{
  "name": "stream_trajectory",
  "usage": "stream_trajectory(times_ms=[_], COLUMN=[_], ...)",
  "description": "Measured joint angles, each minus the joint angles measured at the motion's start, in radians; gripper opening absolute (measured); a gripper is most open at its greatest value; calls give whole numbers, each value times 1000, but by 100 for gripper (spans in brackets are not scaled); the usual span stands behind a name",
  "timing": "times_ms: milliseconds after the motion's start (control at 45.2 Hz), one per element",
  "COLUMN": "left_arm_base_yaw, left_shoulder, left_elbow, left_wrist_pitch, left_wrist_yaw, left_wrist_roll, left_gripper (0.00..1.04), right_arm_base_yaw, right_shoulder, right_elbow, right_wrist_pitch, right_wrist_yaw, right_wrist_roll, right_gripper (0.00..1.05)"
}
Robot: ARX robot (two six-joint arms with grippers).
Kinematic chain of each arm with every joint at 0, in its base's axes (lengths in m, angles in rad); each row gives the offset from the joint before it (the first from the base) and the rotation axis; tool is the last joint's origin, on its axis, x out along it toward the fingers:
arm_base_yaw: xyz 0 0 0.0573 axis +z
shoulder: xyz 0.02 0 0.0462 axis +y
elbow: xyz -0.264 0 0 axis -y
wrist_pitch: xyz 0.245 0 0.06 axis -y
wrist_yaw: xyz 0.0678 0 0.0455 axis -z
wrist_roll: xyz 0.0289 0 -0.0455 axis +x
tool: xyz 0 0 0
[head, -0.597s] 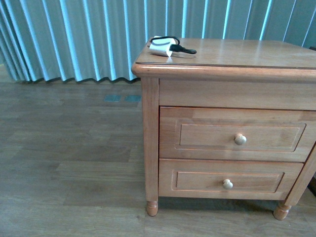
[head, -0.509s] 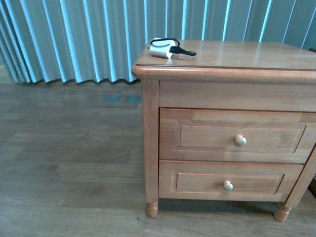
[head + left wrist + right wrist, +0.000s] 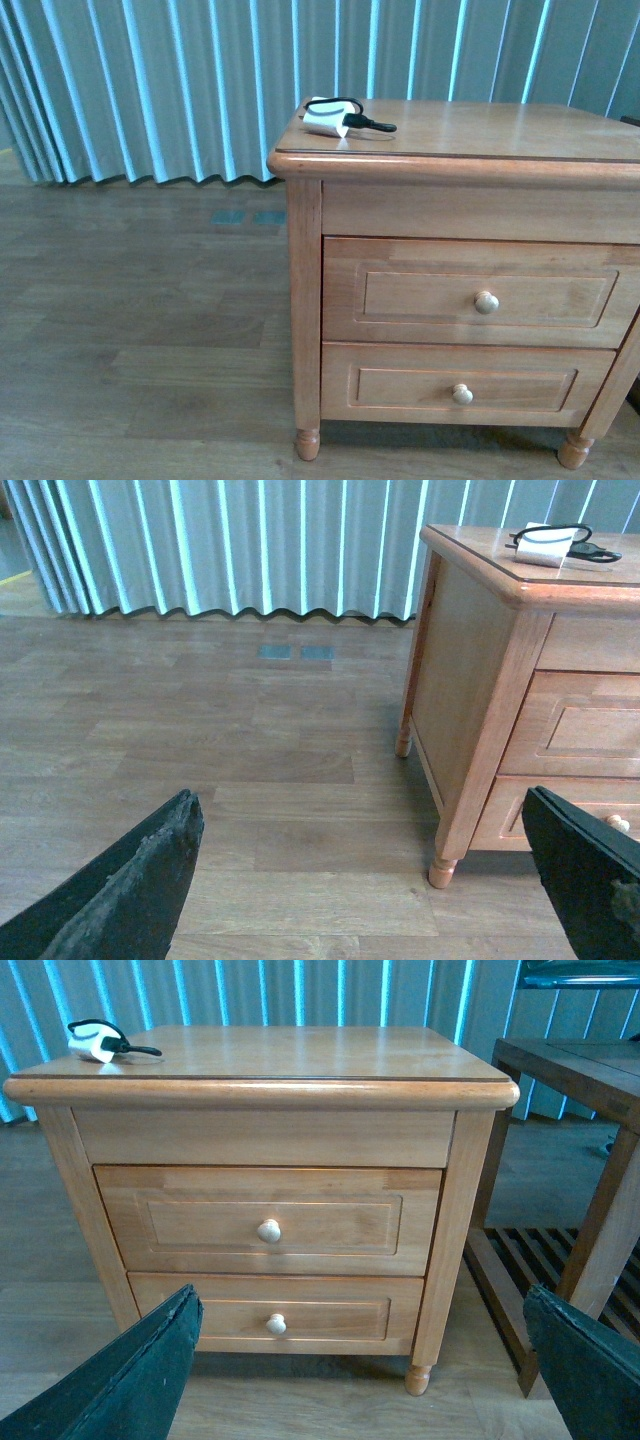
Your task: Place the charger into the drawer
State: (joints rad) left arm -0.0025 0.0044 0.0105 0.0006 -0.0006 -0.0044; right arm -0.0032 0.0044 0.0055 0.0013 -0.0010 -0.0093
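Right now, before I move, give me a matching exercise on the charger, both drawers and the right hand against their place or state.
1 charger
2 taller drawer
3 shallower drawer
4 right hand

A open, holding nothing
B shut, lower of the two
C on the cabinet top, front left corner
D shut, upper of the two

Pairs: 1-C, 2-D, 3-B, 4-A

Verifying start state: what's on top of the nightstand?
Only the charger with its looped black cable, at the front left corner of the nightstand top. The taller drawer is shut; its inside can't be seen.
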Motion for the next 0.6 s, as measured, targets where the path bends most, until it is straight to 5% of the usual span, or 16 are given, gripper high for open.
stream_trajectory(times_ms=[597], left_arm_base_yaw=[0], left_shoulder=[0], left_elbow=[0], left_wrist_pitch=[0], left_wrist_yaw=[0], left_wrist_roll=[0], left_gripper=[99], right_arm_base_yaw=[0], right_shoulder=[0], right_elbow=[0], right_wrist_pitch=[0], right_wrist_yaw=[0], right_wrist_roll=[0], right_gripper=[96])
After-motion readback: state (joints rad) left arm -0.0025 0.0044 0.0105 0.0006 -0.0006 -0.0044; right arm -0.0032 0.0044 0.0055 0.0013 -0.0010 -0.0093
